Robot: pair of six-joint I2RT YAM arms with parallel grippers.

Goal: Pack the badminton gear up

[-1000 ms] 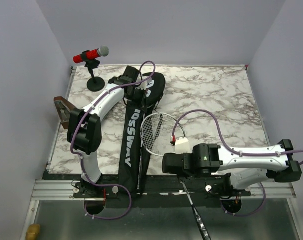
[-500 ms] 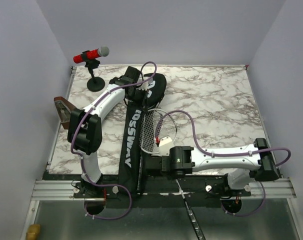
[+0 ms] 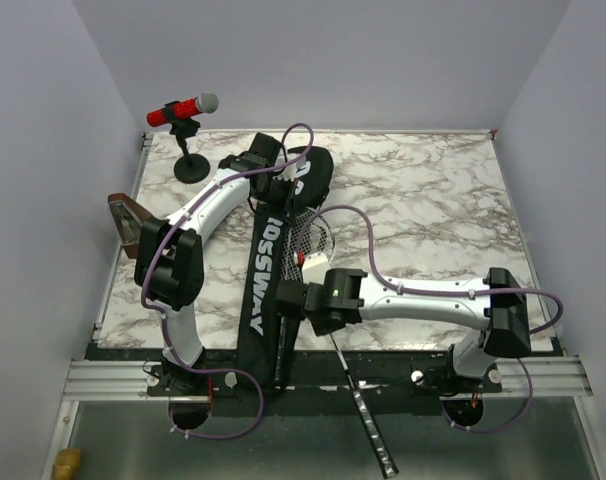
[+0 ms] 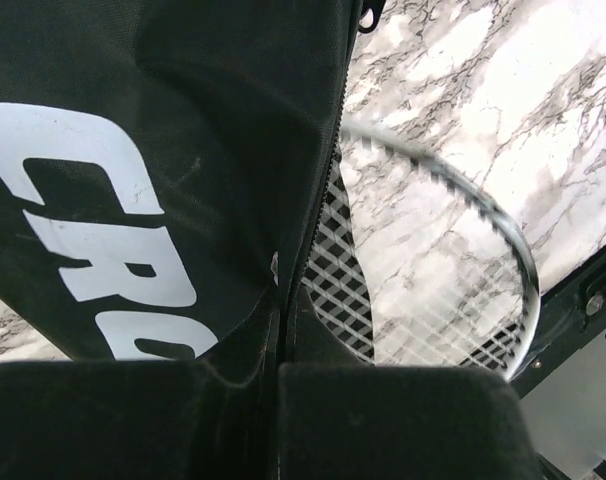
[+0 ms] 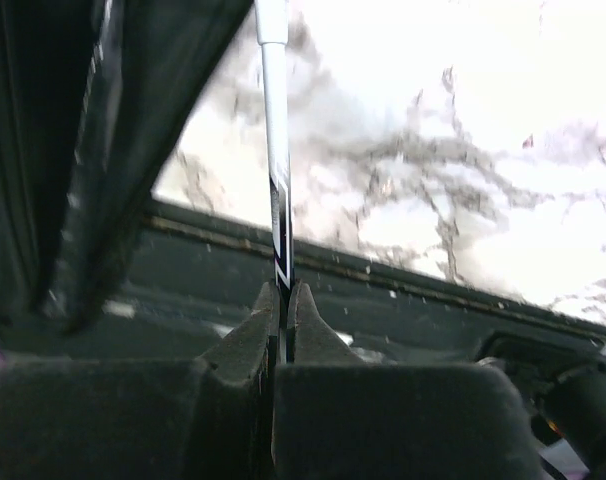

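Observation:
The black bag (image 3: 263, 285) lettered "CROSSWAY" lies lengthwise on the marble table, left of centre. My left gripper (image 3: 280, 192) is shut on the bag's upper flap near its wide end, holding the edge lifted; in the left wrist view the gripper (image 4: 280, 362) pinches that flap (image 4: 183, 150). The racket (image 3: 311, 240) has its strung head (image 4: 433, 280) partly under the flap's edge. My right gripper (image 3: 313, 305) is shut on the racket's thin shaft (image 5: 275, 150), its gripper (image 5: 283, 295) closed tight round it. The dark handle (image 3: 368, 430) sticks out past the near table edge.
A red microphone on a black stand (image 3: 186, 112) is at the far left corner. A brown wedge (image 3: 126, 215) sits at the left table edge. Purple cables loop over both arms. The dark rail (image 5: 433, 290) runs along the near edge.
My right arm has swung left with the racket, carrying its head from open table to the bag's lifted edge. The left gripper has held still on the flap.

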